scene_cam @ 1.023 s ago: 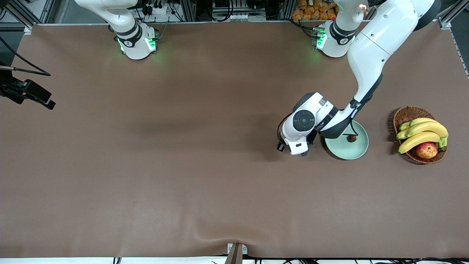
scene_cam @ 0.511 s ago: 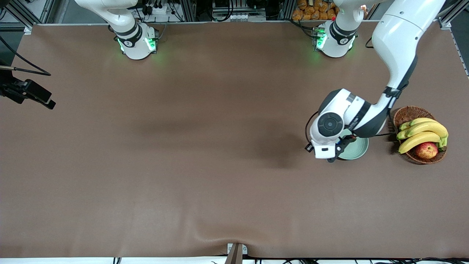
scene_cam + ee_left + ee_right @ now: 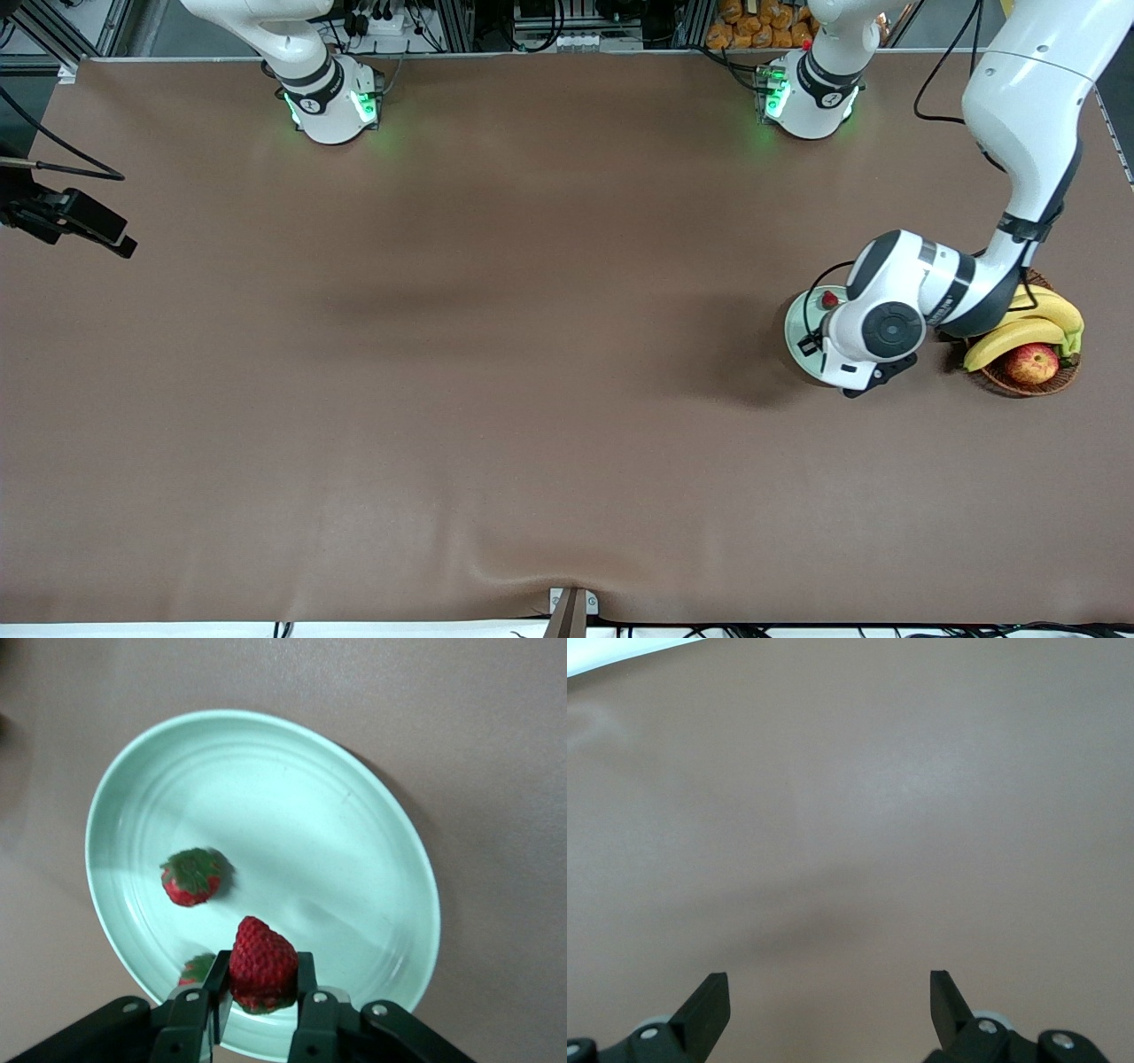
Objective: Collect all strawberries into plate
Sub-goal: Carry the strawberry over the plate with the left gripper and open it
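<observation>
Left gripper point(image 3: 260, 1005) over the round pale mint-green plate point(image 3: 372, 806) clamps the third small red strawberry point(image 3: 262, 962); two red strawberries point(image 3: 192, 877) lie in it. Only release left. Right gripper point(image 3: 830, 1001) waits, fingers wide, over bare brown desk point(image 3: 850, 797).

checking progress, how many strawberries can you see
3. One strawberry is held in the left gripper over the plate; a second lies in the plate; a third shows partly beside the fingers.

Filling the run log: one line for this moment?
left gripper: shut on red strawberry | over mint-green plate | right gripper: open, waiting
</observation>
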Available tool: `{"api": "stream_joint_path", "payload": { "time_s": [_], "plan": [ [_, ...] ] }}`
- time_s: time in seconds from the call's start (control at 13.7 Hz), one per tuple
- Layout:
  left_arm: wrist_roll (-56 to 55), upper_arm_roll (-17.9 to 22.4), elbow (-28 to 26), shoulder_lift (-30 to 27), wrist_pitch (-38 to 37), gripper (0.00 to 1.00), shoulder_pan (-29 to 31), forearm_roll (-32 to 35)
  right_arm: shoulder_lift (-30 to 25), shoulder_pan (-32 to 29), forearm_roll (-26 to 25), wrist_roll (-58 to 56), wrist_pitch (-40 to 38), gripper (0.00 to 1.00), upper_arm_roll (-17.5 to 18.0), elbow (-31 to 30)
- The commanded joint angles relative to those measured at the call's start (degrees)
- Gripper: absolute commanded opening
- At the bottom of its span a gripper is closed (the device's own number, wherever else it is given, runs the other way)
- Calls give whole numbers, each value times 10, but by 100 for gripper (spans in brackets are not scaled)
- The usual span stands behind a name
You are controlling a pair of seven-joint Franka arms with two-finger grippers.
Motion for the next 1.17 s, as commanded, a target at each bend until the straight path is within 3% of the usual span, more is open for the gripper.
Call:
{"api": "stream_joint_path", "payload": {
  "time_s": [0.0,0.07,0.22,0.58,0.66,1.1],
  "plan": [
    [11,-11,-20,-19,-5,20,4,7,5,-4,0,-8,-12,100,-1,14],
    [13,-11,-20,-12,-5,42,4,8,5,-4,0,-8,-12,100,-1,14],
    [33,-11,-20,-10,-5,100,4,8,5,-4,0,-7,-13,100,-1,14],
    [169,-13,21,-56,-68,100,19,-11,5,-5,0,-6,-14,100,-1,14],
    [182,-18,50,-71,-71,100,27,-63,5,-6,0,-6,-13,100,-1,14],
    [237,-52,219,-80,-194,100,27,-151,5,-6,1,-6,-13,100,-1,14]
  ]
}}
